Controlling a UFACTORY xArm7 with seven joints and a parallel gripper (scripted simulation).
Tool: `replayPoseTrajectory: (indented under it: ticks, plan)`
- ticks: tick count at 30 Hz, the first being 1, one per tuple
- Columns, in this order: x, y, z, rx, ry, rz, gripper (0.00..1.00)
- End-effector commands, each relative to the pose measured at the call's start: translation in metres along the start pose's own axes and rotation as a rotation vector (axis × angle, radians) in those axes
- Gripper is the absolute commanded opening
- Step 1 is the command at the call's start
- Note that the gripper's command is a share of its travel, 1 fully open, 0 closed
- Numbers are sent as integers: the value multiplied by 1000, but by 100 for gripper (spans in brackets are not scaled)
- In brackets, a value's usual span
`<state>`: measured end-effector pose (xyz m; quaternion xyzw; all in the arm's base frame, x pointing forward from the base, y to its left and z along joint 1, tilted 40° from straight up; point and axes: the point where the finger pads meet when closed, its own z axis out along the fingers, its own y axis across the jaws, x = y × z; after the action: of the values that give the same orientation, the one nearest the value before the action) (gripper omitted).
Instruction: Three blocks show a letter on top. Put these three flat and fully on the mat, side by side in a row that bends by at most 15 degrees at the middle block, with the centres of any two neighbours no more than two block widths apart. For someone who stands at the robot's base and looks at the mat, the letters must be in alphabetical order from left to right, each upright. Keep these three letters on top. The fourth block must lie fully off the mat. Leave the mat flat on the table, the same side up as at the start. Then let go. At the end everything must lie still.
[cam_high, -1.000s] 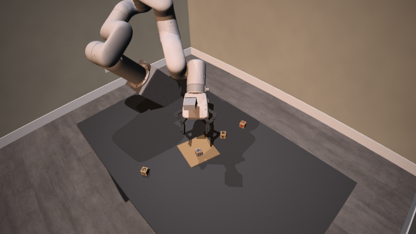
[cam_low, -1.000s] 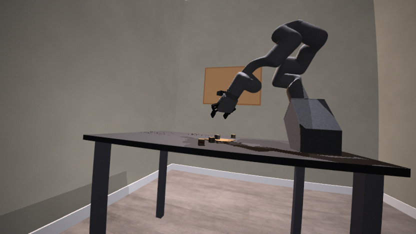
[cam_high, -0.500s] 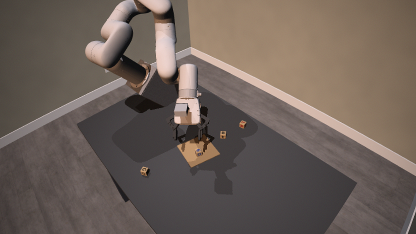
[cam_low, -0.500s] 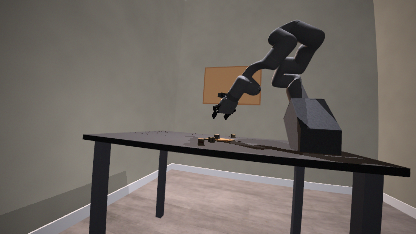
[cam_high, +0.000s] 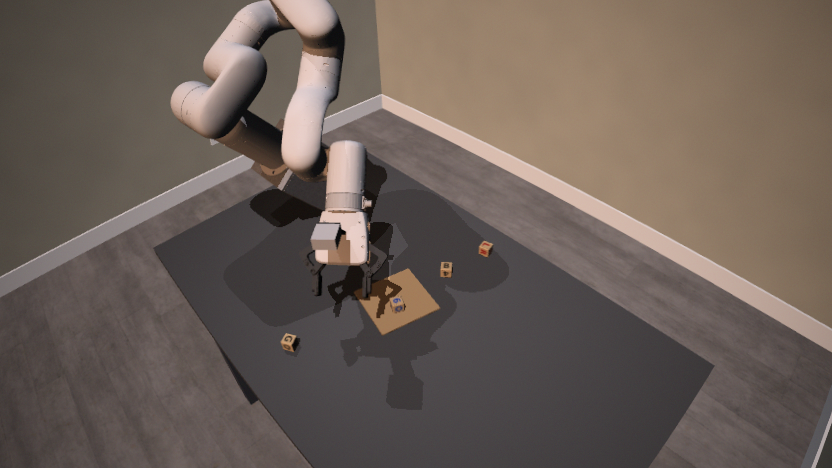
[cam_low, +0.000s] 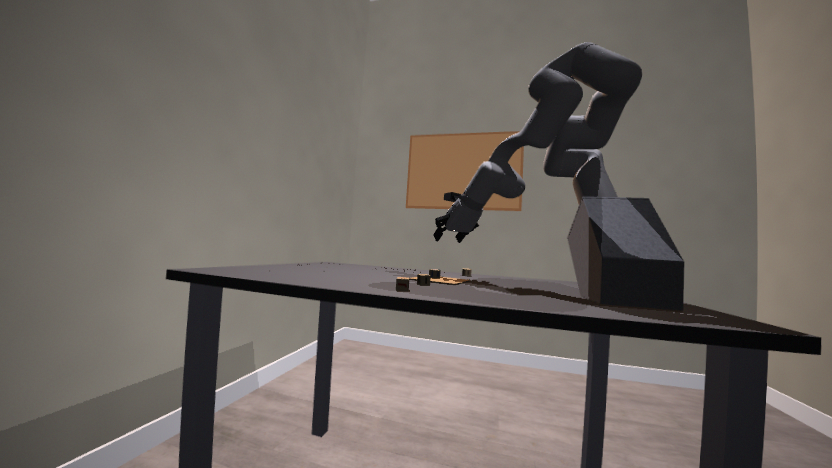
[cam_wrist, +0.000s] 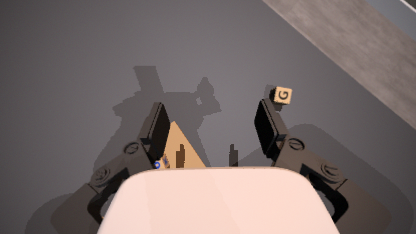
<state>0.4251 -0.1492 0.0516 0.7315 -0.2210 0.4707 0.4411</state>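
Square-on to neither table edge in the top view, with a corner toward the gripper's side: the tan mat (cam_high: 418, 291) (cam_low: 450, 281) (cam_wrist: 182, 137), flat on the table (cam_high: 523, 360) (cam_low: 290, 279) (cam_wrist: 75, 60), roughly square, so without a clear long axis. On it, with a blue numeral upward, the blue-marked block (cam_high: 397, 304) (cam_low: 434, 273) (cam_wrist: 157, 164). Off it, well apart on one side, the G block (cam_high: 288, 342) (cam_low: 466, 271) (cam_wrist: 283, 95), G on top and turned onto its side in the wrist view. Off it on the other side, near the mat, the B block (cam_high: 446, 269) (cam_low: 423, 279), B upward. Farther out beyond that, the red-marked block (cam_high: 485, 249) (cam_low: 402, 284), also off the mat, with red marks too small to read for certain. All cube-shaped, likewise without a long axis.

Mostly hidden in the wrist view behind the gripper's housing and one finger: the mat and the blue-marked block. In the exterior view, too dark and small for reading any mark. Outside the wrist view's visible area: the B and red-marked blocks.

Bent high and reaching out over the table, the arm (cam_high: 308, 122) (cam_low: 613, 75), wrist slanting downward. Above the table, clear of every block, the gripper (cam_high: 341, 293) (cam_low: 449, 238) (cam_wrist: 211, 112), spread fully wide and gripping nothing.
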Motion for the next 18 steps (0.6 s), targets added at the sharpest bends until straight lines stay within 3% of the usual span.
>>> replayPoseTrajectory:
  ticks: [1, 8, 10, 18]
  plan:
    - [5, 6, 5, 14, -1, 1, 100]
    - [5, 6, 5, 14, -1, 1, 100]
    - [18, 51, 18, 14, -2, 1, 100]
    - [18, 51, 18, 14, -2, 1, 100]
